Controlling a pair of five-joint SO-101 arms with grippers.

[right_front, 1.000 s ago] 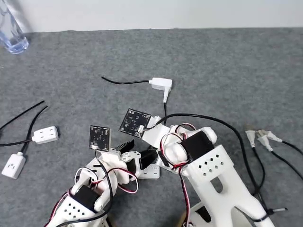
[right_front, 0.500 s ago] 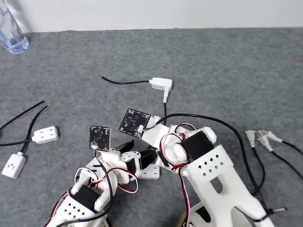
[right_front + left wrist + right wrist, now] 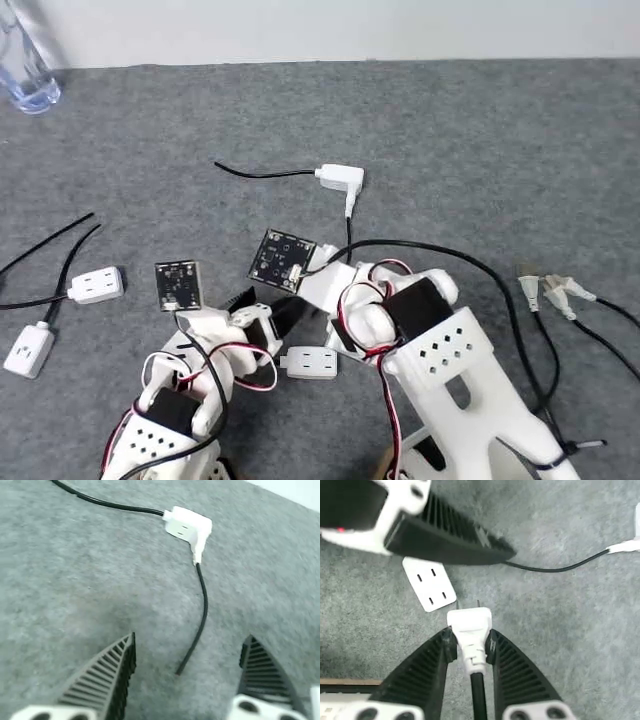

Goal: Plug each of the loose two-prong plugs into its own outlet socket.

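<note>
Backing the left tool [image 3: 190,640] away from the outlet socket [image 3: 429,583], holding it wide. Pinching the two-prong plug [image 3: 469,620] in the right tool [image 3: 470,635], prongs sitting just beside that socket.

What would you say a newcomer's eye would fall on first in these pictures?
Most likely the right pincer, shut on a white two-prong plug whose prongs stick out close beside a white outlet block lying flat on the grey carpet. After that, the left pincer, wide open over the carpet, with another white outlet farther off.
</note>
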